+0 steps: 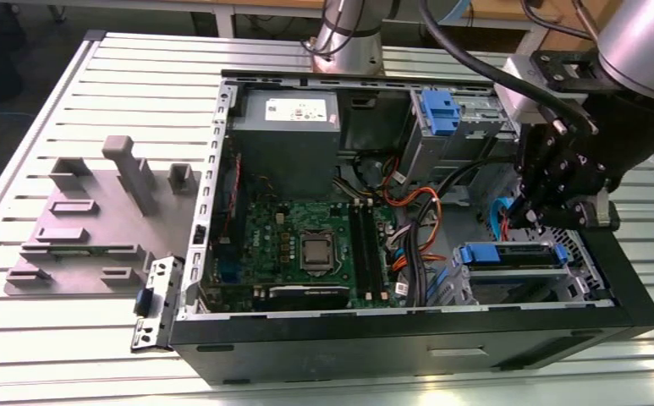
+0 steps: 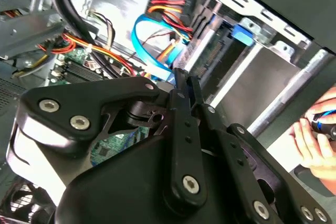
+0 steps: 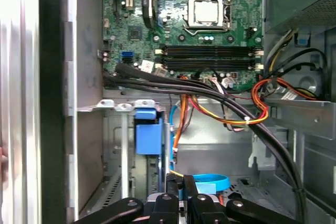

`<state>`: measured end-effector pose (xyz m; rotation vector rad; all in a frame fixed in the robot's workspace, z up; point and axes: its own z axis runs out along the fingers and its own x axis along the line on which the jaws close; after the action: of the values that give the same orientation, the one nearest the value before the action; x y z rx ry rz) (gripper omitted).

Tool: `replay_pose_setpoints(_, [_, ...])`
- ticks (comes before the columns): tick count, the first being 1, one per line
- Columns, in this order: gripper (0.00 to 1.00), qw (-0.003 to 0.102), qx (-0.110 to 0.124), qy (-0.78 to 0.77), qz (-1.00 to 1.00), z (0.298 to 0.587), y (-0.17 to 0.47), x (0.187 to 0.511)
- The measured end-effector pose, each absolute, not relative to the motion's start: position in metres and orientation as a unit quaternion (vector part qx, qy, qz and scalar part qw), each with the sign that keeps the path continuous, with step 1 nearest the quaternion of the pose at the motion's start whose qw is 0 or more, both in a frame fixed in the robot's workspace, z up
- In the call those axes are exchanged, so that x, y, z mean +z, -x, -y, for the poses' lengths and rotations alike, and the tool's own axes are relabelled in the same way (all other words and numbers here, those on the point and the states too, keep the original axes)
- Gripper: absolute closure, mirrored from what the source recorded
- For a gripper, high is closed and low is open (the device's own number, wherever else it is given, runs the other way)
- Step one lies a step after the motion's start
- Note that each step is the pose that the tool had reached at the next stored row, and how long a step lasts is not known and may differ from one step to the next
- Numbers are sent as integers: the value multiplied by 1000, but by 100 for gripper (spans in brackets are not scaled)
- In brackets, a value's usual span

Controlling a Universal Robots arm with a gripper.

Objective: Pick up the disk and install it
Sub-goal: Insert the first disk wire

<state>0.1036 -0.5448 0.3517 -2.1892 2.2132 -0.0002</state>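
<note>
The disk (image 1: 521,255), silver-grey with a blue rail end, lies in the drive cage at the open computer case's corner on the exterior view's right. In the second wrist view the disk (image 2: 265,80) shows its metal side and a blue tab. In the first wrist view its blue rail (image 3: 148,132) stands in the cage. My gripper (image 1: 538,220) hangs just above the cage, over the blue data cable. Its fingers (image 2: 185,85) are pressed together with nothing between them, and in the first wrist view the gripper (image 3: 181,184) points into the case beside the cage.
The motherboard (image 1: 316,245) fills the case's middle, with bundled cables (image 1: 411,220) running past the cage. A grey power supply (image 1: 287,127) and an upper bay with a blue latch (image 1: 440,110) sit at the back. A grey fixture (image 1: 90,220) lies on the slatted table. A person's hand (image 2: 315,135) is outside the case wall.
</note>
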Motion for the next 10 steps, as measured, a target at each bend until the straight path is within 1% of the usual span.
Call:
replay_pose_setpoints(3, [84, 14, 0, 703, -711, 551, -104, 352])
replay_pose_setpoints(4, [84, 14, 0, 703, -711, 559, -104, 351])
replay_pose_setpoints(5, [84, 14, 0, 703, -711, 561, -104, 351])
replay_pose_setpoints(10, [84, 14, 0, 703, -711, 562, -109, 350])
